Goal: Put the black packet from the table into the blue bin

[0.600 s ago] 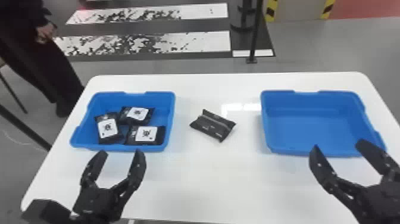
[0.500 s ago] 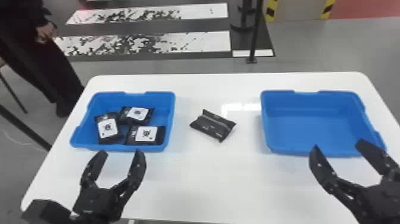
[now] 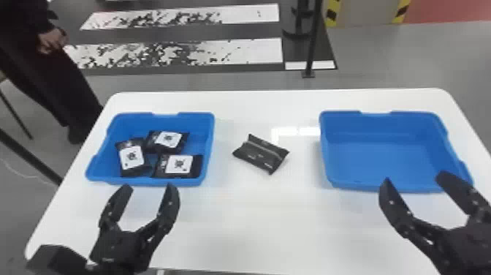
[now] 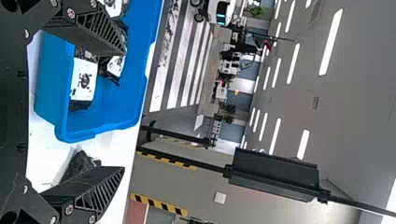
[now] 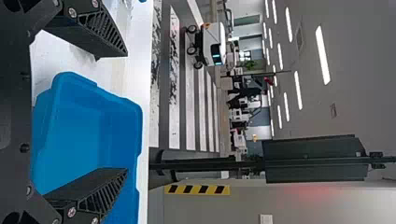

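The black packet [image 3: 261, 153] lies on the white table between two blue bins, nearer the left one. Several black packets with white labels rest inside the left blue bin [image 3: 209, 146]; the right blue bin [image 3: 326, 161] holds nothing. My left gripper [image 3: 149, 188] is open in front of the left bin, and my right gripper [image 3: 413, 179] is open by the right bin's front edge. In the left wrist view, the left gripper [image 4: 124, 109] has the bin [image 4: 100, 126] beyond its fingers, and the packet [image 4: 79, 163] is partly hidden behind one finger. The right gripper [image 5: 127, 112] faces its bin [image 5: 79, 135].
The white table [image 3: 255, 226] has bare surface in front of and between the bins. Beyond its far edge stands a dark post [image 3: 312, 40] on the floor. A person stands off the table's left side.
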